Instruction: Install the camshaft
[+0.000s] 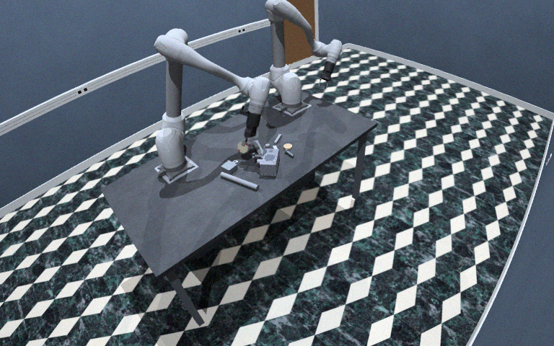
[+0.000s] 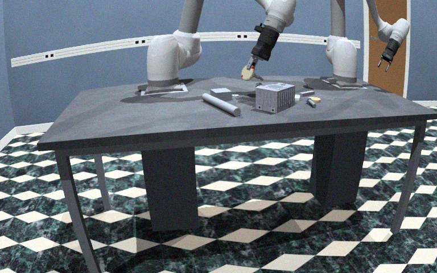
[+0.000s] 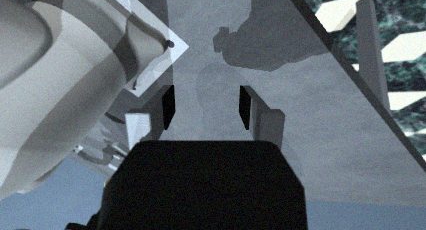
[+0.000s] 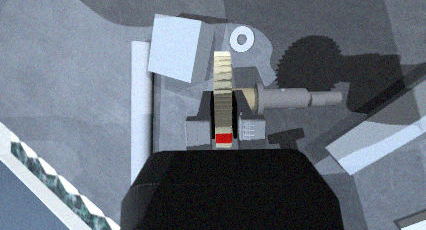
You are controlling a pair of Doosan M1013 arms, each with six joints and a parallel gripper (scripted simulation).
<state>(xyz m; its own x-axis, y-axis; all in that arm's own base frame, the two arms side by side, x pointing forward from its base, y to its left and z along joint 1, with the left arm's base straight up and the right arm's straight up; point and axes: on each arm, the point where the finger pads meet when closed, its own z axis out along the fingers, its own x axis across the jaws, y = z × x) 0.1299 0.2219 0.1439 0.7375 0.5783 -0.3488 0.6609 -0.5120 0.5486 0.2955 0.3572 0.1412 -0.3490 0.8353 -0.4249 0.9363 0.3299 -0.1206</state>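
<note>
The engine case (image 1: 268, 163) (image 2: 275, 98) stands upright on the table, ribbed side walls toward the exterior camera. Its bearing and small crank gear cannot be made out clearly. My right gripper (image 2: 250, 66) (image 4: 222, 105) is shut on the camshaft's big cream gear (image 1: 242, 148) (image 2: 247, 73) (image 4: 223, 85). It holds the gear on edge above the table, on the arms' side of the case. Red marks show on the gear. The grey shaft (image 4: 285, 98) points right in the right wrist view, outside the bearing. My left gripper (image 1: 322, 83) (image 2: 384, 64) (image 3: 207, 98) is open and empty, far from the case.
A long cylinder (image 1: 239, 181) (image 2: 221, 104), a block (image 1: 229, 166) (image 2: 221, 91) (image 4: 175, 47) and a washer (image 2: 235, 95) (image 4: 242, 38) lie beside the case. On its other side lie a cream disc (image 1: 287, 146) (image 2: 314, 99), a pin (image 2: 311, 103) and a flat bar (image 1: 277, 138) (image 2: 306, 93).
</note>
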